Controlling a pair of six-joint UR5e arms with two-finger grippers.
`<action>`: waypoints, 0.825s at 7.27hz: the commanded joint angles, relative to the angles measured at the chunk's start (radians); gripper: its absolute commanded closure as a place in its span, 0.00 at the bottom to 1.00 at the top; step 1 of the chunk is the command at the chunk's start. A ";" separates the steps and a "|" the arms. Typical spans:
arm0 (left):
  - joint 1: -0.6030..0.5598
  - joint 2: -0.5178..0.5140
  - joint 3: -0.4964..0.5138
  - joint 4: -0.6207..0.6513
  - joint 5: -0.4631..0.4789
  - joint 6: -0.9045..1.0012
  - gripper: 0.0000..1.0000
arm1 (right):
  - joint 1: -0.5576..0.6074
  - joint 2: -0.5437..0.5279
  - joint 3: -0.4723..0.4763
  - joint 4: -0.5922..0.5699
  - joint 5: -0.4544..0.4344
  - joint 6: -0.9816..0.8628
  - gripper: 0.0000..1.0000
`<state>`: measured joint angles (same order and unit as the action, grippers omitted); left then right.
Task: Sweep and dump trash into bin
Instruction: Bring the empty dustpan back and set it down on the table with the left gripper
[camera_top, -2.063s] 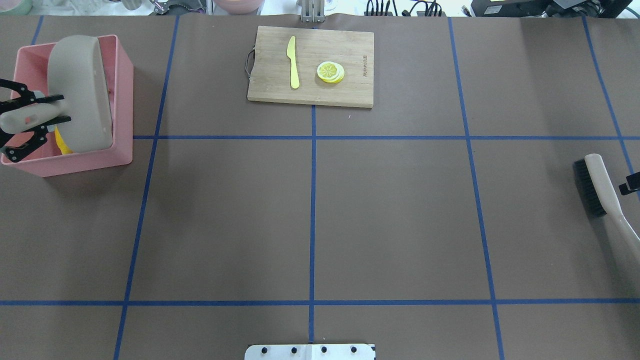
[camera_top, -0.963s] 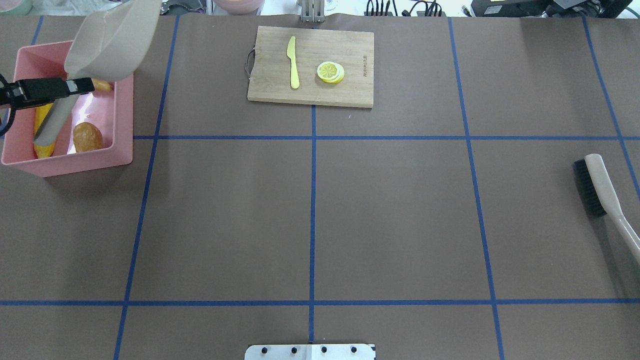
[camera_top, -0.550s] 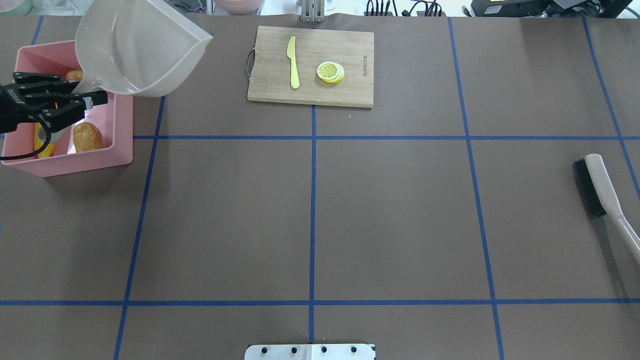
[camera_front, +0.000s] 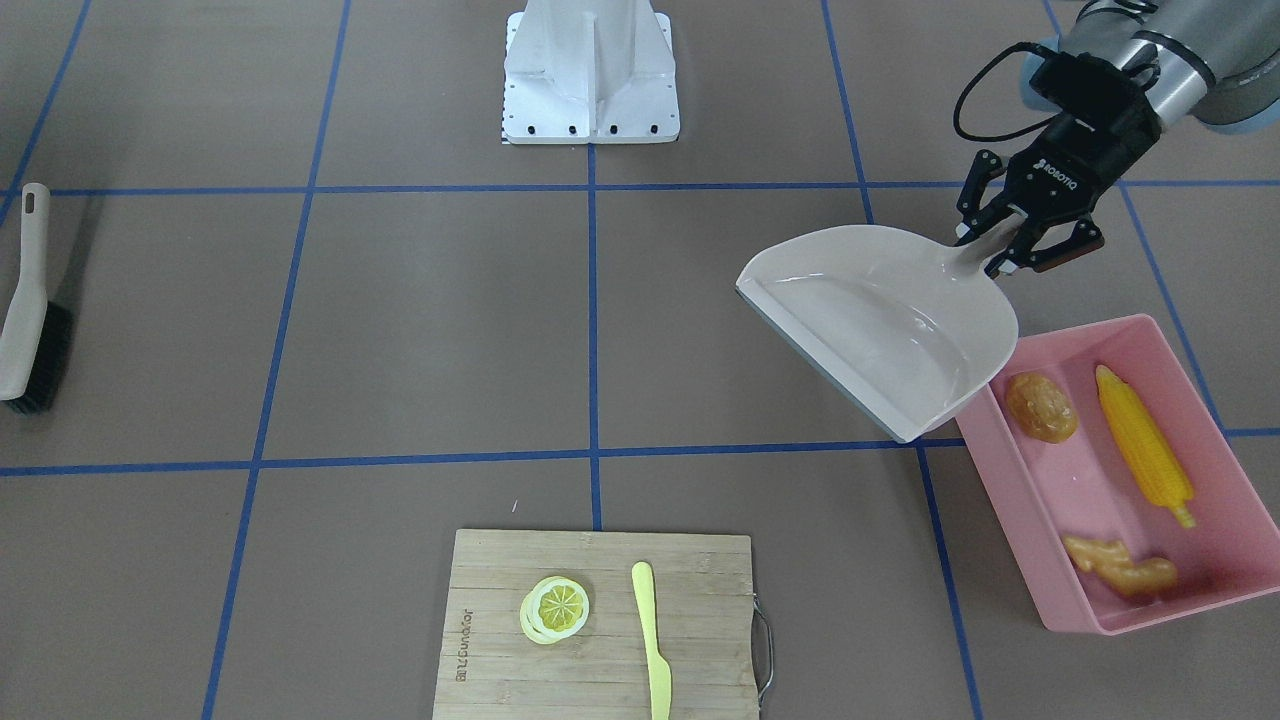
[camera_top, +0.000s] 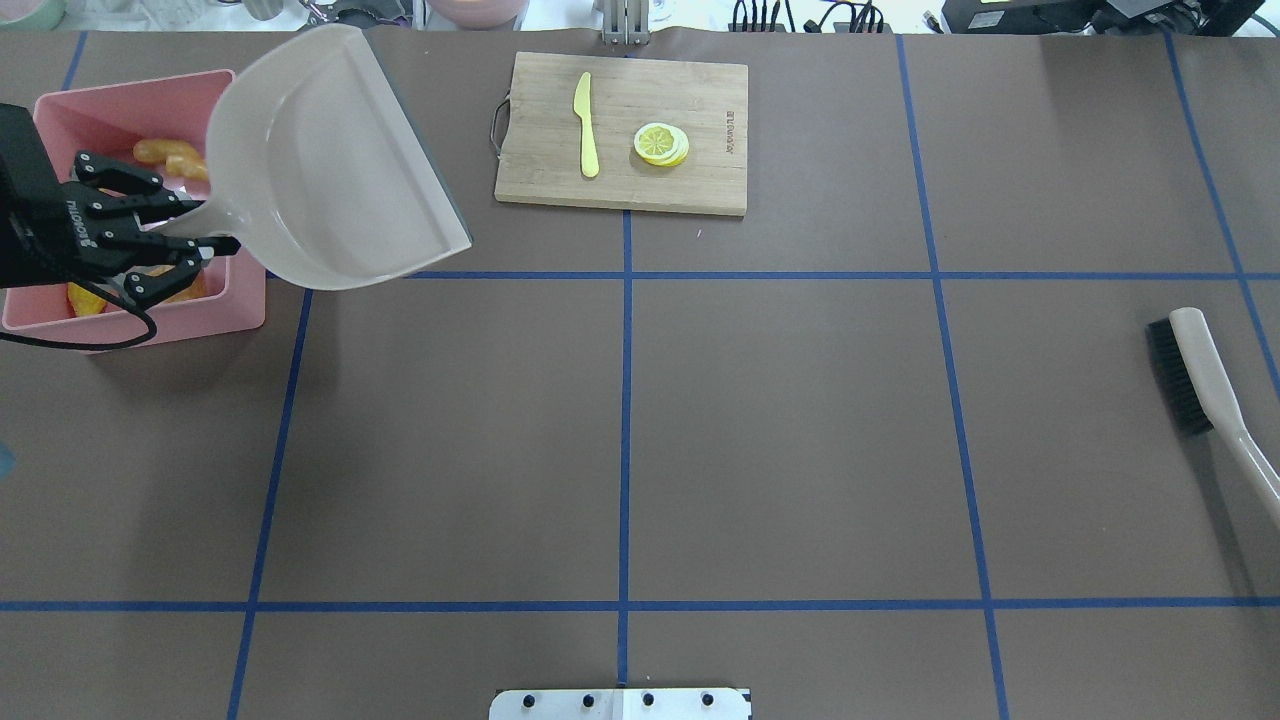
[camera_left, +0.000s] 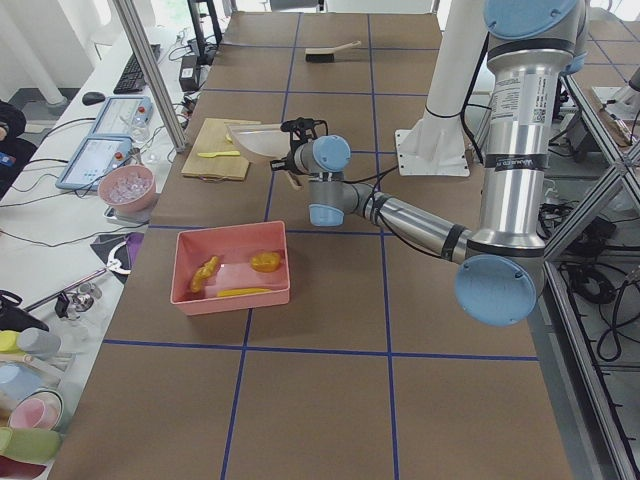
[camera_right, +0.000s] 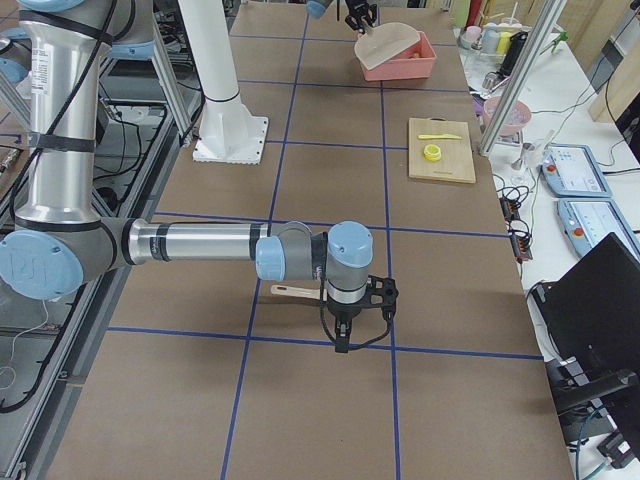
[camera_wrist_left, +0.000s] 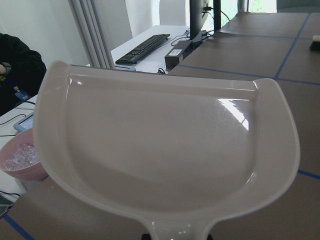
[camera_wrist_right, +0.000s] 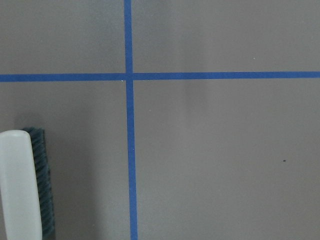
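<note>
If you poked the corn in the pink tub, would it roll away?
Probably a little: the corn cob looks long and round, so it may roll sideways. The walled bin would likely stop it. It looks stiff, so it probably won't bend.

**What I cannot make out**

From overhead, my left gripper (camera_top: 210, 228) and the pan (camera_top: 320, 170) it clamps cover most of the bin (camera_top: 120, 95). The corn (camera_top: 85, 298) shows only as a yellow end, the ginger (camera_top: 165, 152) only in part, and the potato (camera_front: 1040, 407) is almost wholly covered.

In my left wrist view the pan's handle runs off the bottom edge. The brush (camera_top: 1195, 375) loses its handle end at the overhead view's right edge, and my right wrist view cuts it off at the left and bottom.

My right gripper (camera_right: 345, 340) shows only from the right side, but I can tell that its jaws stand wide open. The front view's bottom edge clips the knife (camera_front: 652, 640).
</note>
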<state>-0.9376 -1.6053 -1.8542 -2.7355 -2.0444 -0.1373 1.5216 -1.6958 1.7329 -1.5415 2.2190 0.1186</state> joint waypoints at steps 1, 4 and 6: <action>0.078 -0.014 0.013 0.078 -0.066 0.006 1.00 | -0.014 0.008 0.000 0.004 -0.004 0.001 0.00; 0.278 -0.082 0.070 0.135 -0.135 0.188 1.00 | -0.020 0.019 -0.029 0.006 -0.021 0.001 0.00; 0.318 -0.128 0.122 0.233 -0.134 0.219 1.00 | -0.020 0.019 -0.027 0.006 -0.022 0.001 0.00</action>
<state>-0.6495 -1.7070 -1.7555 -2.5581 -2.1777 0.0499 1.5025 -1.6773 1.7058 -1.5362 2.1979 0.1197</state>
